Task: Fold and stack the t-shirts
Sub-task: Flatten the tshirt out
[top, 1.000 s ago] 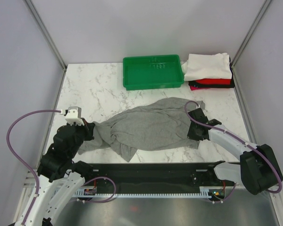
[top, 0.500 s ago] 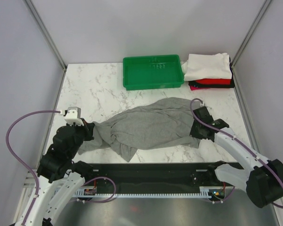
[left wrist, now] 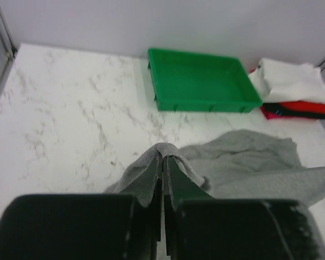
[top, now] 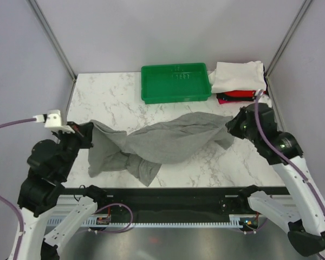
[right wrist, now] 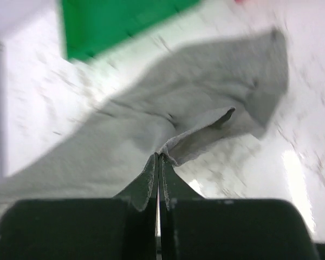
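Closest to the near edge of the white, grey-veined marble tabletop (top: 108, 103), a crumpled tail of the grey shirt (top: 168, 143) lies in soft folds on the stone. From there the shirt runs as a long, loosely twisted band across the middle of the table, from near the left edge to near the right edge. Its heathered knit is creased lengthwise.

The left gripper (top: 88, 134) holds the band's left end. In the left wrist view its black fingers (left wrist: 151, 179) are pressed together, with a rounded fold of grey cloth pinched between them. The right gripper (top: 233, 125) holds the right end. In the right wrist view its fingers (right wrist: 143, 187) are likewise closed on a thin hem, with the rest of the cloth spreading away beyond it. That view is blurred, so how much fabric sits in the grip is hard to judge.

Farther back, at the middle of the far edge, sits a shallow rectangular green tray (top: 176, 98) of glossy plastic with a raised rim. Just to its right, in the far right corner, is a stack of folded shirts. A soft white shirt (top: 238, 76) lies on top and a red shirt (top: 244, 93) beneath it. A black shirt (left wrist: 298, 115) shows as a thin edge below the red one.
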Motion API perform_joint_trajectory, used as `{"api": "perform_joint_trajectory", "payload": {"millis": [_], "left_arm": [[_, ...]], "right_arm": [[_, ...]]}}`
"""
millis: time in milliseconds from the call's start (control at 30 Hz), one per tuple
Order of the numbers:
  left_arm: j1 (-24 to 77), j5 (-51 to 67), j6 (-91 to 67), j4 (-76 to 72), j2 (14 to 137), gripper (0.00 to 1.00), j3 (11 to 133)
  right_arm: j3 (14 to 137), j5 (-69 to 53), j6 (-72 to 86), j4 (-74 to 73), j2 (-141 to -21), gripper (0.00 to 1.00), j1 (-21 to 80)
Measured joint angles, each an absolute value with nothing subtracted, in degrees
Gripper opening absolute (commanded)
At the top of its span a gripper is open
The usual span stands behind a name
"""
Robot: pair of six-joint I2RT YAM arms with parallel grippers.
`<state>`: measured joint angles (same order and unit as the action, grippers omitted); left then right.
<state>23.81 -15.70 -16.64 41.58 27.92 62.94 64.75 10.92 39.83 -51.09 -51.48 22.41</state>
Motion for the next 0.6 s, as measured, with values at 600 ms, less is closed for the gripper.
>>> {"api": "perform_joint_trajectory", "payload": {"millis": [600], "left_arm": [[23.8,-10.6,-6.0,25.7,43.8,0.02,112.1]], "right_arm": [[102.7,22.0,30.0,-43.5,-34.0,0.00,22.6]]}}
